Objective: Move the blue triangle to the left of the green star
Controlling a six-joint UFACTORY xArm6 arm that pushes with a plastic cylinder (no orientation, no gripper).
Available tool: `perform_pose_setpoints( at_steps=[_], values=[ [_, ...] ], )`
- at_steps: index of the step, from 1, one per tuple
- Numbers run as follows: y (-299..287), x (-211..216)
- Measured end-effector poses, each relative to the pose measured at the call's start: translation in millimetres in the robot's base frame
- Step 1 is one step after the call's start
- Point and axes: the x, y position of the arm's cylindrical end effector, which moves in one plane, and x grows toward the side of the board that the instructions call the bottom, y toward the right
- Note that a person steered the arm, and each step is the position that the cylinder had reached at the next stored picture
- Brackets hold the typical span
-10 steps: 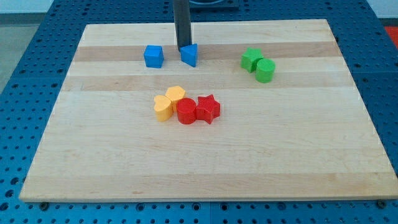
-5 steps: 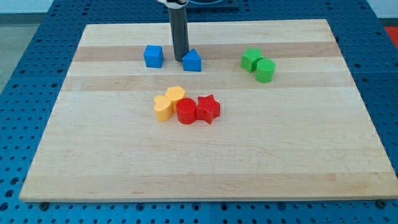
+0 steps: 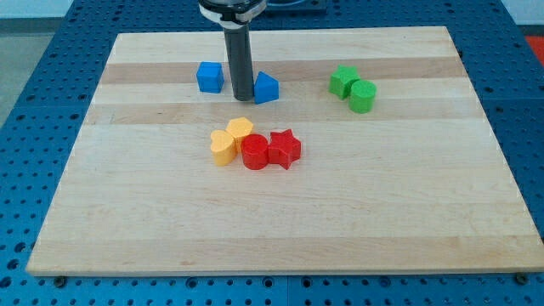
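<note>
The blue triangle (image 3: 267, 87) lies on the wooden board in the upper middle of the view. My tip (image 3: 242, 95) stands right against its left side, between it and the blue cube (image 3: 210, 76). The green star (image 3: 343, 81) lies well to the triangle's right, touching a green cylinder (image 3: 363, 96) at its lower right.
A cluster sits in the board's middle: two yellow blocks (image 3: 232, 139), a red cylinder (image 3: 254, 153) and a red star (image 3: 285, 149). The wooden board (image 3: 127, 212) rests on a blue perforated table.
My tip moved down the view from above the triangle to its left side. The blue triangle shifted slightly right and down and turned a little.
</note>
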Motion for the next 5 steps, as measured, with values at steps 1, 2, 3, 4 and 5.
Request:
perform_pose_setpoints(
  at_steps=[1,2,3,4,5],
  values=[
    [26.8,0.0],
    [57.4,0.0],
    [86.1,0.0],
    [86.1,0.0],
    [46.9,0.2]
  ],
)
